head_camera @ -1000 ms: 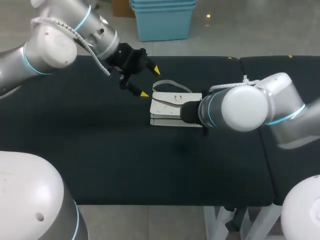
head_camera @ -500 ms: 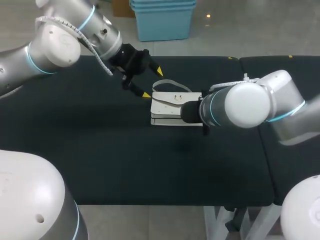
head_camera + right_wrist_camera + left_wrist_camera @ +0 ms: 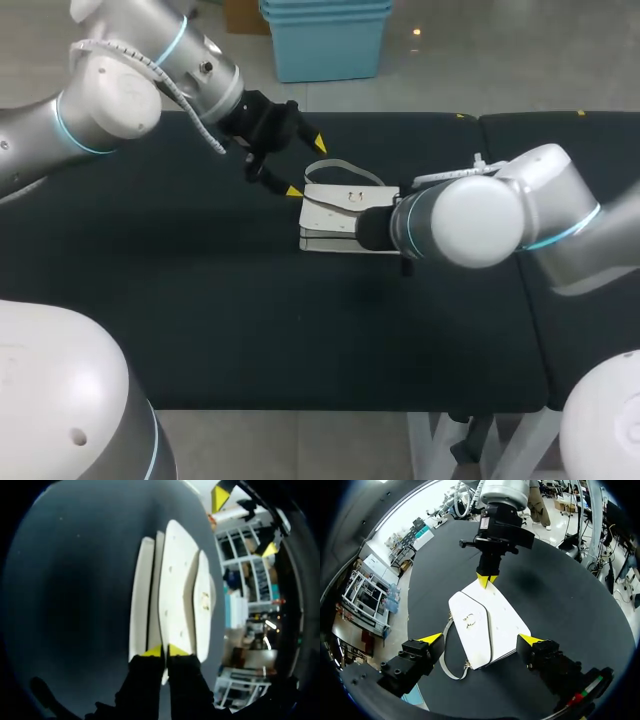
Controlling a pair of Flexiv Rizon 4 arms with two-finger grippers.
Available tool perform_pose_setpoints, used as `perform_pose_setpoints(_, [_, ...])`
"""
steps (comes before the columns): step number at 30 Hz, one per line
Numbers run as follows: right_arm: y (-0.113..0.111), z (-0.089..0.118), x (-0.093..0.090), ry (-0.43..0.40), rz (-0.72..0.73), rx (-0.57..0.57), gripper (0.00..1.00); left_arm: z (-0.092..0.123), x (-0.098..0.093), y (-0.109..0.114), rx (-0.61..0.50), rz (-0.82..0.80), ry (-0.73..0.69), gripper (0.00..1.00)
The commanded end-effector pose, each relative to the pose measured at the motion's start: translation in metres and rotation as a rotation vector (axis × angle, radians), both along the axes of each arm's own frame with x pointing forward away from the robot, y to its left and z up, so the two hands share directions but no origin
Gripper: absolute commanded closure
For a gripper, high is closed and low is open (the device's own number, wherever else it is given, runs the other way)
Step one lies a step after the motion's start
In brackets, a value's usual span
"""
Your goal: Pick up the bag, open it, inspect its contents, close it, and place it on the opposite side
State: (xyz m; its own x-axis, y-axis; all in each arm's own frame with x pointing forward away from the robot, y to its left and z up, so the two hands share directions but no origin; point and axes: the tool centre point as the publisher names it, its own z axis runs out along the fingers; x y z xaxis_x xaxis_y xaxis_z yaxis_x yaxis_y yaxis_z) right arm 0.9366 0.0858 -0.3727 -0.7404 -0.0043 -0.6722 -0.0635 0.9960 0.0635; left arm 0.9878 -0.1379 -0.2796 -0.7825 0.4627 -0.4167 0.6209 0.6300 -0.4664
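Note:
A white bag (image 3: pixel 335 215) lies flat on the black table (image 3: pixel 200 300), its grey strap (image 3: pixel 340 168) looped behind it. My right gripper (image 3: pixel 164 651) is at the bag's right end, its yellow tips pressed together on a thin edge of the bag (image 3: pixel 175 590). The left wrist view shows the same gripper (image 3: pixel 487 580) pinching the bag's (image 3: pixel 490 625) far end. In the head view my right arm hides its own fingers. My left gripper (image 3: pixel 305 166) hovers over the bag's back left corner, wide open, with the bag and strap (image 3: pixel 447 655) beneath its spread fingers (image 3: pixel 432 638).
Bare black table top lies in front of the bag and to its left. A second black table section (image 3: pixel 560 130) adjoins on the right, under my right arm.
My right gripper has shut on the bag's right end. My left gripper has drifted slightly toward the bag and stays open.

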Motion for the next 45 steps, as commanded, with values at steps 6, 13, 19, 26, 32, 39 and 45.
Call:
perform_pose_setpoints(6, [0.0, -0.004, -0.002, -0.121, -0.003, 0.013, 1.0, -0.021, 0.004, -0.008, -0.09, -0.081, -0.078, 0.0])
perform_pose_setpoints(13, [0.0, -0.004, -0.002, -0.121, -0.003, 0.013, 1.0, -0.036, 0.003, -0.011, -0.187, -0.169, -0.151, 0.14])
perform_pose_setpoints(19, [0.0, -0.004, -0.002, -0.121, -0.003, 0.013, 1.0, -0.042, 0.003, -0.02, -0.197, -0.21, -0.18, 0.29])
perform_pose_setpoints(26, [0.0, -0.004, -0.002, -0.121, -0.003, 0.013, 1.0, -0.05, 0.004, -0.026, -0.205, -0.25, -0.192, 0.49])
perform_pose_setpoints(32, [0.0, -0.004, -0.002, -0.121, -0.003, 0.013, 1.0, -0.06, 0.003, -0.029, -0.191, -0.284, -0.196, 0.5])
perform_pose_setpoints(39, [0.0, -0.004, -0.002, -0.121, -0.003, 0.013, 1.0, -0.068, 0.008, -0.036, -0.171, -0.287, -0.213, 0.5])
perform_pose_setpoints(45, [0.0, -0.004, -0.002, -0.121, -0.003, 0.013, 1.0, -0.072, 0.016, -0.045, -0.168, -0.275, -0.219, 0.54])
